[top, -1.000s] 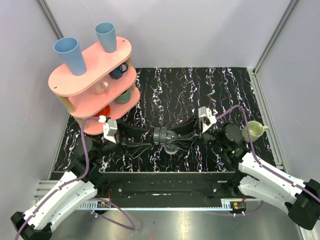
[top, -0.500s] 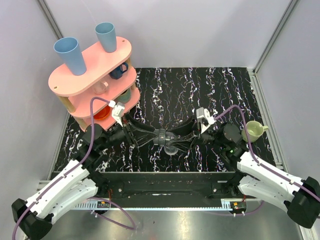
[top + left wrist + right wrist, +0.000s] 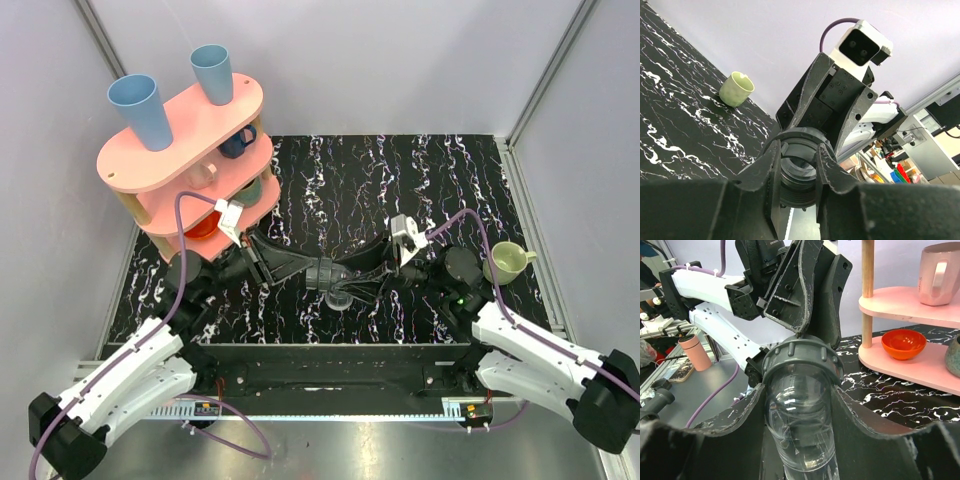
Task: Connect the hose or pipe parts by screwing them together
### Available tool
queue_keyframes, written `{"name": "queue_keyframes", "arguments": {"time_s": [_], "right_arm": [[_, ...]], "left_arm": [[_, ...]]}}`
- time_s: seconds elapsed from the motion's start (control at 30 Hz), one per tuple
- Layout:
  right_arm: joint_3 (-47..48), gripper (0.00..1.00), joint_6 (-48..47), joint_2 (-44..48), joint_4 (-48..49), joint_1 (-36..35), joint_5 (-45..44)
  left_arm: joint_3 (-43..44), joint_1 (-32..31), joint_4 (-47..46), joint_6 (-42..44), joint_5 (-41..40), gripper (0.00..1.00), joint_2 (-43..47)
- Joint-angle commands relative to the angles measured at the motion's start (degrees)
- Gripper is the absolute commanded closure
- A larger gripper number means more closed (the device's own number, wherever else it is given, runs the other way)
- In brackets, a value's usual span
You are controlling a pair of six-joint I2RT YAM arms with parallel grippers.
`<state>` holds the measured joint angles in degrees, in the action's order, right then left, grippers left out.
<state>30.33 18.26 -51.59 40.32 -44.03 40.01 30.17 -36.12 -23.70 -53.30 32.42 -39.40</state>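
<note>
Above the middle of the table, the hose or pipe parts (image 3: pixel 326 272) hang between both arms. My right gripper (image 3: pixel 799 405) is shut on a clear elbow pipe (image 3: pixel 800 430), which carries a dark grey ribbed nut (image 3: pixel 802 357) at its far end. From the left, my left gripper (image 3: pixel 796 175) has its fingers pressed on either side of the grey threaded fitting (image 3: pixel 797 162) at that nut. In the top view the left gripper (image 3: pixel 306 268) and right gripper (image 3: pixel 352 278) face each other across the joint.
A pink tiered shelf (image 3: pixel 180 140) with blue cups, mugs and an orange bowl (image 3: pixel 903 344) stands at the back left. A pale green cup (image 3: pixel 506 263) sits on the black marbled table (image 3: pixel 400 180) at the right, beside the right arm.
The left arm swung in from the left and reached the pipe. Its jaws narrowed onto the grey fitting. The right arm kept holding the clear pipe almost still.
</note>
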Motion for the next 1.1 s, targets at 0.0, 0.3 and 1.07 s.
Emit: {"name": "queue_keyframes", "arguments": {"time_s": [0.0,0.3,1.07], "right_arm": [[0.9,0.77,-1.4,-1.5,3.1,-0.3,-1.8],[1.3,0.99,-2.4,-1.2,4.0,-0.3,-0.7],[0.2,1.0,-5.0,1.1,2.5,-0.3,-2.5]], "left_arm": [[0.4,-0.7,-2.7,-3.3,3.9,1.0,-0.6],[4.1,-0.7,6.2,-3.8,5.9,0.96,-3.8],[7.9,-0.8,12.0,-5.9,9.8,0.46,-3.1]]}}
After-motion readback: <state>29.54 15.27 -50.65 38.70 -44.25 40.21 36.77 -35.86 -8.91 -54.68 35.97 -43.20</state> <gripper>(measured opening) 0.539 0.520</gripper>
